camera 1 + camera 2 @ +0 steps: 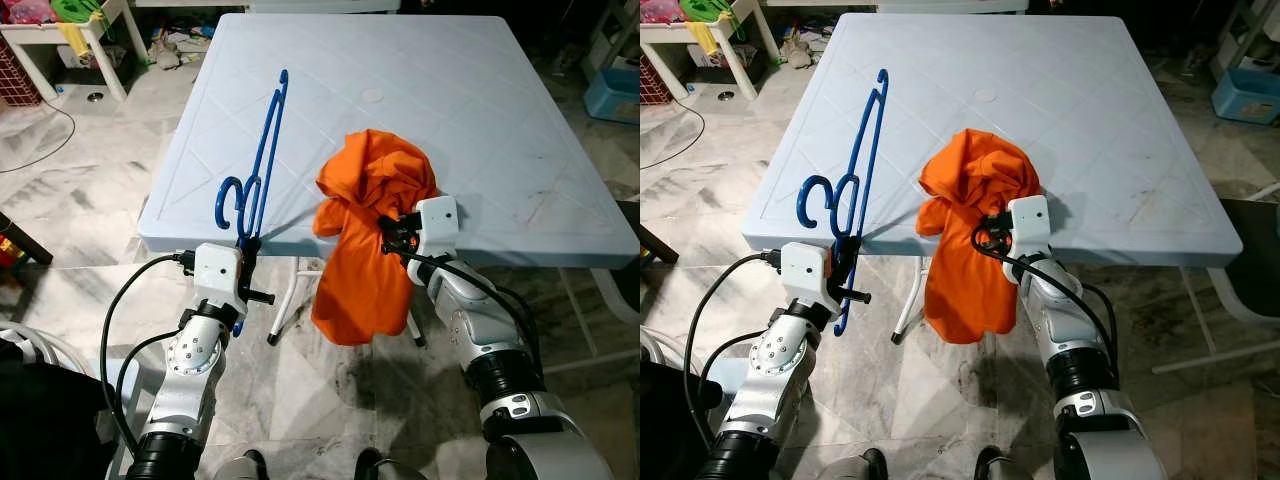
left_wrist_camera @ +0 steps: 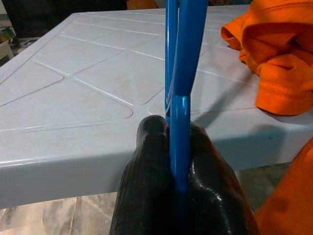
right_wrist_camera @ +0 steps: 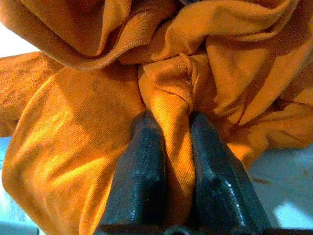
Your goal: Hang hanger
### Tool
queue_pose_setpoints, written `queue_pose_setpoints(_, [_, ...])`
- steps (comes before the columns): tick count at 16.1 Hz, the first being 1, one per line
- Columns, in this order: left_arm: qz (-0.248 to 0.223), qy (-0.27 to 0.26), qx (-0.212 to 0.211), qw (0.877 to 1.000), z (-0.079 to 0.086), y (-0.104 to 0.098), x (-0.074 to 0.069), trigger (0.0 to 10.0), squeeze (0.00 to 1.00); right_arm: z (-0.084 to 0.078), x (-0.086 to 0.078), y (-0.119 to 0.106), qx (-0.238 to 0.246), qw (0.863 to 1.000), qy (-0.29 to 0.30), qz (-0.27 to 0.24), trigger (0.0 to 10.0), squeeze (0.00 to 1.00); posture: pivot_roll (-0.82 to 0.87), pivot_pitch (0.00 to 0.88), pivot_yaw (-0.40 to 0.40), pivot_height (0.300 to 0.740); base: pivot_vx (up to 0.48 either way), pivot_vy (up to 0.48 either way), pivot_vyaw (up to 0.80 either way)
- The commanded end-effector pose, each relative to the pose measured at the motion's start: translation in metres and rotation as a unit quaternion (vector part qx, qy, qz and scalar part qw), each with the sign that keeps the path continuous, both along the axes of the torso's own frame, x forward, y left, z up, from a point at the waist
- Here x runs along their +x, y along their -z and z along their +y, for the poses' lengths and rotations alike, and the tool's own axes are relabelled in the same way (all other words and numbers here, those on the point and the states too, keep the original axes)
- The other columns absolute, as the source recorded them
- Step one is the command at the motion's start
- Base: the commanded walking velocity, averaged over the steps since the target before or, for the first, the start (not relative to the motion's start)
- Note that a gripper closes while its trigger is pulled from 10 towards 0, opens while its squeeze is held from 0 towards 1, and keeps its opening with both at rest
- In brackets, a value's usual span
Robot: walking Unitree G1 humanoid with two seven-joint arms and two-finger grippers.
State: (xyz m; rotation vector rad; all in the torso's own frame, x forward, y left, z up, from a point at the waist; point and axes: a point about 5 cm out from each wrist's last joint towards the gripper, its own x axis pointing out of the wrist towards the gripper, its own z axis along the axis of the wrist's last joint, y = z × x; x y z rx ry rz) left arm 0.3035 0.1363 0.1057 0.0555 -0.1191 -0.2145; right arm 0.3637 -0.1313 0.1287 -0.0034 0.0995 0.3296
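Left eye view: your left gripper (image 1: pixel 246 243) pinched the blue hanger (image 1: pixel 262 160), its length pointing away across the table (image 1: pixel 480 110); your right gripper (image 1: pixel 392 232) clamped the orange shirt (image 1: pixel 365 230).

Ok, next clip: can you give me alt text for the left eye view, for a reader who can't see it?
The left gripper holds a blue hanger at the near edge of a pale blue table, while the right gripper pinches an orange garment that drapes over that edge. Marble floor lies beneath.
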Motion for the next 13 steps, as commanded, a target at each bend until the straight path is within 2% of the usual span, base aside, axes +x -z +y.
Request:
queue_pose_setpoints(1, [0.030, -0.005, 0.002, 1.000, 0.001, 0.011, -0.003, 10.0, 0.00, 0.002, -0.004, 0.012, -0.002, 1.000, -0.003, 0.027, 0.0, 0.00, 0.02, 0.184, 0.012, 0.740, 0.000, 0.000, 0.00])
queue_pose_setpoints(3, [0.030, -0.010, 0.002, 1.000, 0.001, 0.011, -0.004, 10.0, 0.00, 0.008, -0.001, 0.011, 0.021, 0.999, -0.005, 0.035, 0.0, 0.00, 0.04, 0.185, 0.001, 0.740, 0.000, 0.000, 0.00])
queue_pose_setpoints(4, [0.029, -0.018, 0.001, 0.999, 0.003, 0.011, -0.005, 10.0, 0.00, 0.018, 0.008, 0.001, 0.052, 0.998, -0.007, 0.037, 0.0, 0.00, 0.05, 0.189, -0.010, 0.740, 0.000, 0.000, 0.00])
queue_pose_setpoints(6, [0.031, -0.026, 0.001, 0.999, 0.006, 0.013, -0.009, 10.0, 0.00, 0.026, 0.022, -0.017, 0.084, 0.996, 0.005, 0.036, 0.0, 0.00, 0.07, 0.193, -0.025, 0.740, 0.000, 0.000, 0.00])
queue_pose_setpoints(7, [0.034, -0.032, 0.002, 0.999, 0.008, 0.015, -0.013, 10.0, 0.00, 0.031, 0.034, -0.038, 0.100, 0.995, 0.017, 0.025, 0.0, 0.00, 0.09, 0.198, -0.033, 0.740, 0.000, 0.000, 0.00])
queue_pose_setpoints(8, [0.035, -0.035, 0.002, 0.999, 0.009, 0.016, -0.014, 10.0, 0.00, 0.032, 0.038, -0.047, 0.103, 0.994, 0.020, 0.018, 0.0, 0.00, 0.09, 0.198, -0.035, 0.740, 0.000, 0.000, 0.00])
queue_pose_setpoints(9, [0.036, -0.042, 0.003, 0.998, 0.011, 0.017, -0.018, 10.0, 0.00, 0.035, 0.048, -0.075, 0.113, 0.993, 0.028, -0.009, 0.0, 0.00, 0.10, 0.201, -0.041, 0.740, 0.000, 0.000, 0.00])
queue_pose_setpoints(11, [0.036, -0.045, 0.004, 0.998, 0.012, 0.016, -0.019, 10.0, 0.00, 0.036, 0.054, -0.096, 0.126, 0.991, 0.034, -0.025, 0.0, 0.00, 0.12, 0.204, -0.044, 0.740, 0.000, 0.000, 0.00])
queue_pose_setpoints(13, [0.035, -0.049, 0.008, 0.998, 0.014, 0.015, -0.019, 10.0, 0.00, 0.035, 0.061, -0.132, 0.128, 0.989, 0.042, -0.064, 0.0, 0.00, 0.14, 0.203, -0.043, 0.740, 0.000, 0.000, 0.00])
